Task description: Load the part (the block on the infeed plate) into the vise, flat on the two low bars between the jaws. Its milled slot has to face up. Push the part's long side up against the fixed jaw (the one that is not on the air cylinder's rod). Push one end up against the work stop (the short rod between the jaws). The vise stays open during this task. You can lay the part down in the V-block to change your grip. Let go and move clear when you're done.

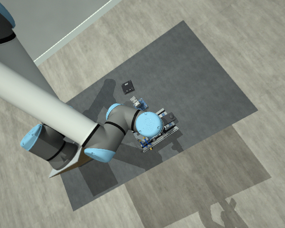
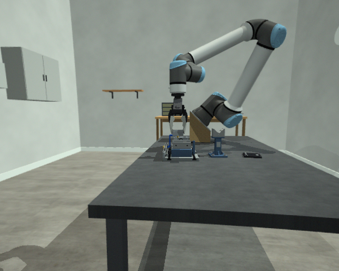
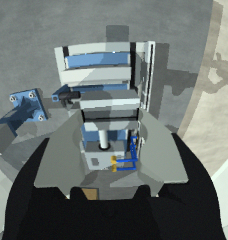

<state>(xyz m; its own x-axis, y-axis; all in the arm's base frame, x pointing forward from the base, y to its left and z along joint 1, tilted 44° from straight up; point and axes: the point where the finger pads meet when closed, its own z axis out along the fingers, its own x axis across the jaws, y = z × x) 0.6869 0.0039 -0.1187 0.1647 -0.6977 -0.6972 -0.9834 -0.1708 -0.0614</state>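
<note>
The jaws of the gripper are closed on the part, with one finger set against each end. The part is held level over the vise, low in the exterior view; whether any of the vise is touched cannot be told. A dark band, apparently the slot, is seen along the part's camera-facing side in the wrist view. The fingers are pointed straight down, and from above the grip is hidden by the wrist.

Below the part in the wrist view, the rod of the air cylinder is shown, with blue tubing and brass-coloured fittings beside it. Near the vise, the V-block is carried upright on a blue stand. Beyond that, the dark infeed plate is laid flat on the table.
</note>
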